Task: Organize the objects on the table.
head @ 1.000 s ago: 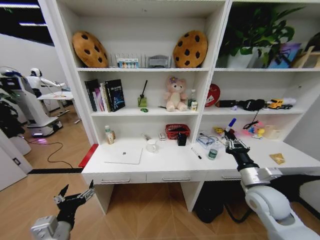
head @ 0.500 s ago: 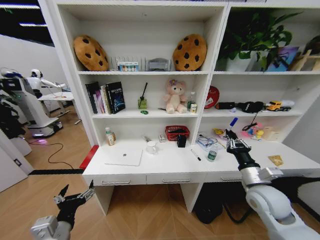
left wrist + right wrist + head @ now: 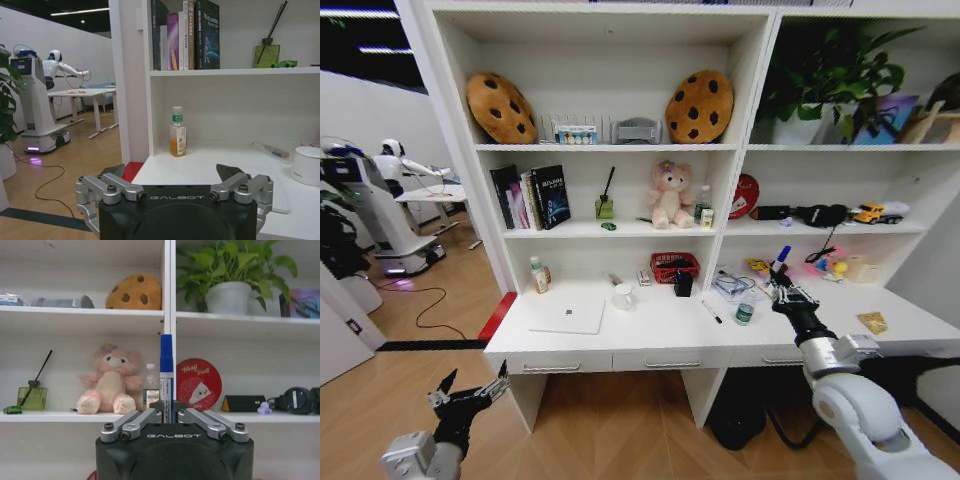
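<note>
Still-free risk: blue-capped white marker pen [image 3: 166, 371], pinched upright by right gripper [image 3: 781, 283], slipping over the long white desk [image 3: 650, 325]; left gripper [image 3: 470, 393] spread, low left.

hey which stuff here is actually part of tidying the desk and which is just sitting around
Part of the job: blue-capped pen held in right gripper; black-capped pen, teal-lidded jar, tan packet, laptop.
Just lying about: plush bear, cookie cushions, books, potted plant.

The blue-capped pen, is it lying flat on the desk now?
No, the blue-capped pen stands upright, clamped between the right gripper's fingers.
</note>
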Robot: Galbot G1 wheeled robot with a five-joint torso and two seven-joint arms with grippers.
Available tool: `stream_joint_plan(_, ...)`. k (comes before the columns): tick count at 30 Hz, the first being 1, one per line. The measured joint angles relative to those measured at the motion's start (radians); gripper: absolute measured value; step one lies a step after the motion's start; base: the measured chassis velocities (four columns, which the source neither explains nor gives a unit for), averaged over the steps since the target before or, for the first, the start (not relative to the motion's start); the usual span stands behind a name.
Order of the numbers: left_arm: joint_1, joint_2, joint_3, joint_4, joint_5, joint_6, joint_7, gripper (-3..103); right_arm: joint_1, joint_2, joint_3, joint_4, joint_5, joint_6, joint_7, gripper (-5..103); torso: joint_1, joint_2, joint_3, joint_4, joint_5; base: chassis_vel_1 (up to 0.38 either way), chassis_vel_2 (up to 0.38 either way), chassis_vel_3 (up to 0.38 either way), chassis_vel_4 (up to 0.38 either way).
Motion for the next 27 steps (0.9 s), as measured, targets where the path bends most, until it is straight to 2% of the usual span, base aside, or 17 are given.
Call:
stream_joint_plan(11, 0.000, 0.000, 0.000, 0.000, 0.000, 0.000, 0.000, 100, 0.015, 0.004, -0.035, -0.008, 0.073, -0.026, 0.027, 9, -0.002, -0.005, -0.003, 0.0001, 0.0001, -0.214, 0.213, 0.214, -0.231)
stream_joint_plan(19, 0.000, 0.000, 0.000, 0.000, 0.000, 0.000, 0.000, 100, 0.014, 0.008, -0.036, -0.011, 0.073, -0.018, 0.027, 9, -0.003, -0.006, -0.003, 0.0001, -0.0002, -0.306, 0.304, 0.297, -0.323)
stream_joint_plan(21, 0.000, 0.000, 0.000, 0.000, 0.000, 0.000, 0.000, 100, 0.013, 0.009, -0.037, -0.012, 0.070, 0.004, 0.027, 9, -0.003, -0.007, -0.004, 0.0004, 0.0002, -0.291, 0.288, 0.341, -0.300)
stream_joint_plan(22, 0.000, 0.000, 0.000, 0.000, 0.000, 0.000, 0.000, 100, 0.012, 0.010, -0.037, -0.011, 0.067, 0.008, 0.029, 9, -0.002, -0.008, -0.004, -0.0002, -0.0005, -0.198, 0.264, 0.255, -0.270)
stream_joint_plan(24, 0.000, 0.000, 0.000, 0.000, 0.000, 0.000, 0.000, 100, 0.009, 0.012, -0.038, -0.010, 0.065, 0.008, 0.033, 9, -0.002, -0.008, -0.004, 0.0007, 0.0000, -0.198, 0.264, 0.152, -0.173)
stream_joint_plan(25, 0.000, 0.000, 0.000, 0.000, 0.000, 0.000, 0.000, 100, 0.002, 0.016, -0.043, -0.011, 0.056, 0.004, 0.034, 9, -0.002, -0.009, -0.004, 0.0005, 0.0006, -0.168, 0.154, 0.152, 0.004)
stream_joint_plan(27, 0.000, 0.000, 0.000, 0.000, 0.000, 0.000, 0.000, 100, -0.009, 0.025, -0.052, -0.018, 0.049, -0.004, 0.036, 9, -0.003, -0.009, -0.005, -0.0002, -0.0007, -0.140, 0.097, 0.011, -0.030)
